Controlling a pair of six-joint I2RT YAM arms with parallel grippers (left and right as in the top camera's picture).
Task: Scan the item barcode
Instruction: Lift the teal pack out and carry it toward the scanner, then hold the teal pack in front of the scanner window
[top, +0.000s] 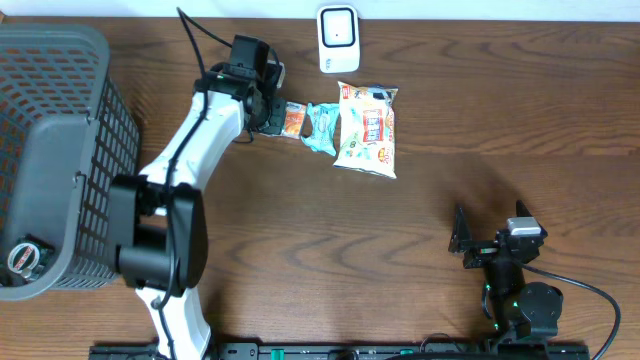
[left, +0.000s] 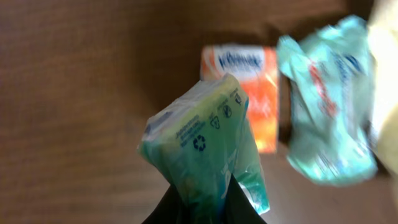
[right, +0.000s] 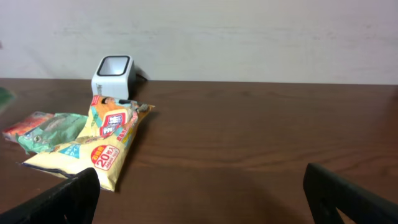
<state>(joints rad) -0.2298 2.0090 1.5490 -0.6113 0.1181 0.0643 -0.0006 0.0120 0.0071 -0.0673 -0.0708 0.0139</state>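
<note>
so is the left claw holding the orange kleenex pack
No, the left claw grips a green packet; the orange kleenex pack lies on the table.

Wood table (top: 300, 235) — basket (top: 90, 130), scanner (top: 338, 38), snack bag (top: 367, 130), orange pack (top: 293, 120), teal pack (top: 322, 127)

Overhead: straight down, whole table (top: 320, 230). Left wrist: very close on green pack (left: 199, 149). Right wrist: low, level, far from scanner (right: 112, 73) (overhead sees it too).

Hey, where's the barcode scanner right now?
In the overhead view the white scanner stands at the far edge of the table, near the middle, just behind the yellow snack bag.
</note>
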